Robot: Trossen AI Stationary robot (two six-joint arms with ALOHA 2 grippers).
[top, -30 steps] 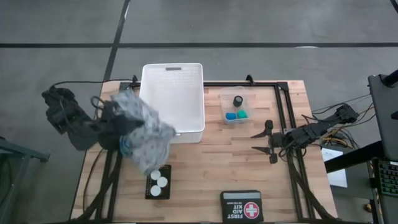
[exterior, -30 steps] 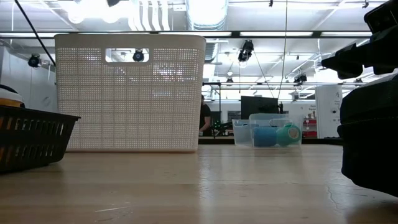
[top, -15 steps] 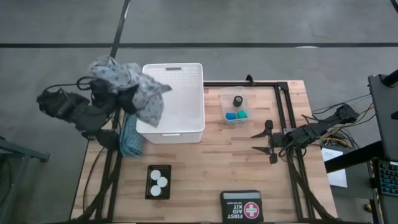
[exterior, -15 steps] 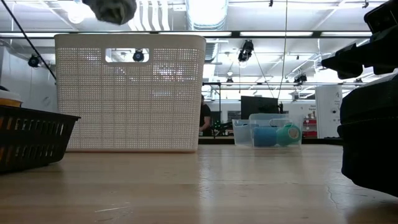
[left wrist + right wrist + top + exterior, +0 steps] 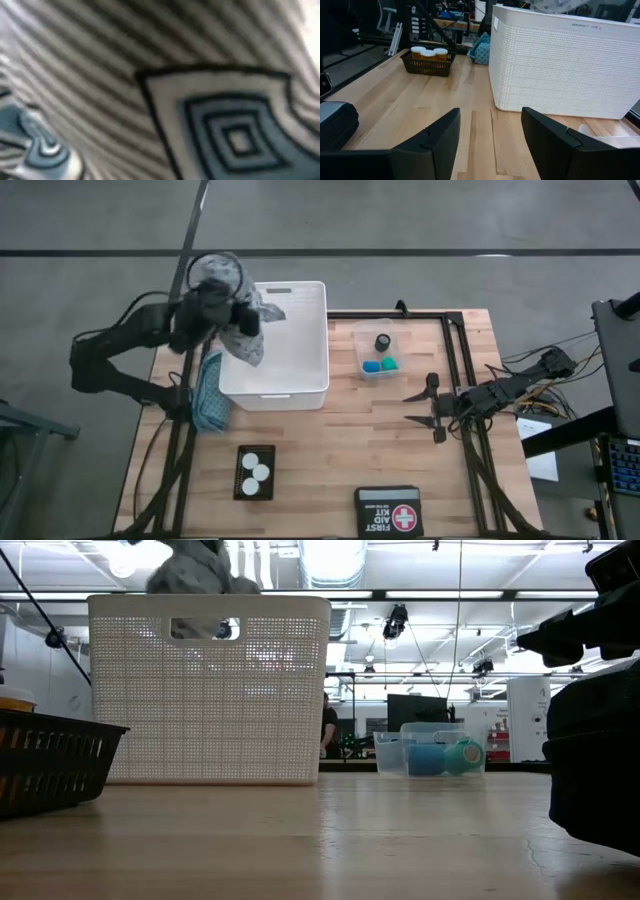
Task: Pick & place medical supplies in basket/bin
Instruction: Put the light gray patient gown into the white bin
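L gripper grips a bunched grey patterned cloth over the left wall of the white basket, cloth's long axis running down into it w/ its loose end lowest. Vs half a sec ago the bundle has shifted a little to the right and hangs more compact. Low view shows the cloth top poking above the basket rim; L wrist view is filled w/ blurred pattern only; R gripper sits open, empty, on the table's right side.

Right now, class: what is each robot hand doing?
Left hand: closed on grey patterned cloth above white slotted plastic basket.
Right hand: open, empty.
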